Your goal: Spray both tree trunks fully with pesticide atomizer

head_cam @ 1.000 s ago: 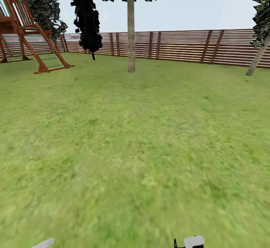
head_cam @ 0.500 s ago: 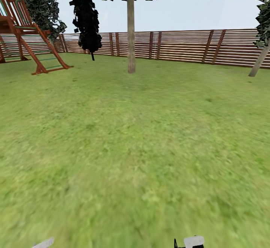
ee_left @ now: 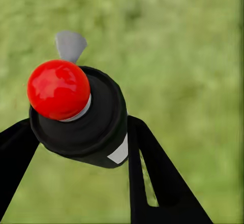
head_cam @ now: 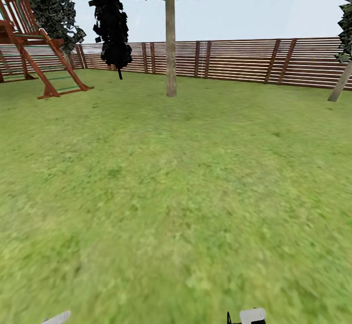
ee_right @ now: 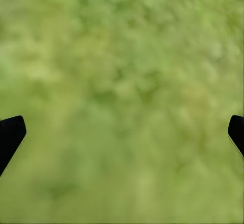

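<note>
**Status: Atomizer in Hand, Spraying Not Started**

Progress. The pickup step appears complete. In the left wrist view, the left gripper has its black fingers closed against either side of the pesticide atomizer, a dark round body topped by a red ball, with a light grey part projecting beyond it. The atomizer is off the ground and held over grass. The right gripper holds nothing; its fingers are spread wide, one tip at each edge of the right wrist view, with bare lawn between them.

Remaining work. Both trunks look untreated as far as can be judged. The nearer tree stands ahead, well apart from the robot. A second, leaning trunk stands at the far right by the fence. The robot has yet to reach either tree, so approach and spraying of both remain.

Surroundings. The ground is open, level lawn. A slatted wooden fence bounds the far side. A red-brown play frame stands at the far left, with a black conifer beside it.
</note>
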Controlling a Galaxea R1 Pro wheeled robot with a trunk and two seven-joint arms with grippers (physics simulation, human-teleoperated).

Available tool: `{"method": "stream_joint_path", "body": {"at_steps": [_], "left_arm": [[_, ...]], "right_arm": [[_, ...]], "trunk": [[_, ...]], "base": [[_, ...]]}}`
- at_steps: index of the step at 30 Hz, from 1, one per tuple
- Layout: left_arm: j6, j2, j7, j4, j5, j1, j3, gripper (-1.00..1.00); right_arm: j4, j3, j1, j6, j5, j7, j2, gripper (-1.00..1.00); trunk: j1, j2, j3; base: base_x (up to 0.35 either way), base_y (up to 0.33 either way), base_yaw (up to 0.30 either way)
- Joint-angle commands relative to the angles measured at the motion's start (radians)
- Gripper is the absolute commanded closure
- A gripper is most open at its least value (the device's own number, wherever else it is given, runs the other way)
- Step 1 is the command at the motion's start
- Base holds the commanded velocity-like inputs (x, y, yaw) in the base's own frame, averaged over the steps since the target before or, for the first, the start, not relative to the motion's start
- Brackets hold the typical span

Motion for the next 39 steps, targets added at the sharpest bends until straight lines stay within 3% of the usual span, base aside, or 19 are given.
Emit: {"method": "stream_joint_path", "body": {"at_steps": [1,39], "left_arm": [[-0.003,0.0,0.004,0.0,0.004,0.0,-0.008,1.0],[-0.003,-0.006,0.004,0.0,0.004,0.0,-0.008,1.0]], "right_arm": [[0.001,-0.007,-0.001,-0.002,0.011,-0.005,0.0,-1.0],[0.001,-0.007,-0.001,-0.002,0.011,-0.005,0.0,-1.0]], "trunk": [[0.0,0.0,-0.001],[0.0,0.0,-0.001]], "base": [[0.336,0.0,0.0],[0.336,0.0,0.0]]}}
